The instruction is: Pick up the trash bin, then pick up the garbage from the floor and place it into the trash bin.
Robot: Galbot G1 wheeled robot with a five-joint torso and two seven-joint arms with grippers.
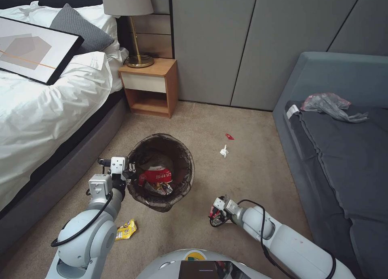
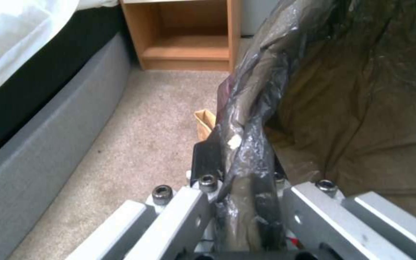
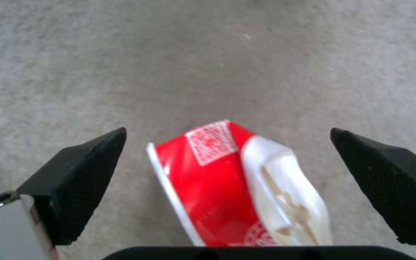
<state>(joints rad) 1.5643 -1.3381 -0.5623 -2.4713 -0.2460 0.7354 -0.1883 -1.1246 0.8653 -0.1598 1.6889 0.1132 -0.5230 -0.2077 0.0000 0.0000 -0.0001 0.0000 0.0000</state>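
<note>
The red-and-white wrapper (image 3: pixel 237 187) lies on the carpet directly between the spread fingers (image 3: pixel 80 184) of the right gripper (image 1: pixel 217 215), touching neither; its long axis runs roughly along the gripper's reach (so the fingers should close across its narrow width, I judge). The right arm is plainly the nearer one; the left gripper (image 1: pixel 128 175) is clenched on the rim of the bin (image 1: pixel 184 178), holding it beside the bed (image 1: pixel 48 105), near the wrapper.
</note>
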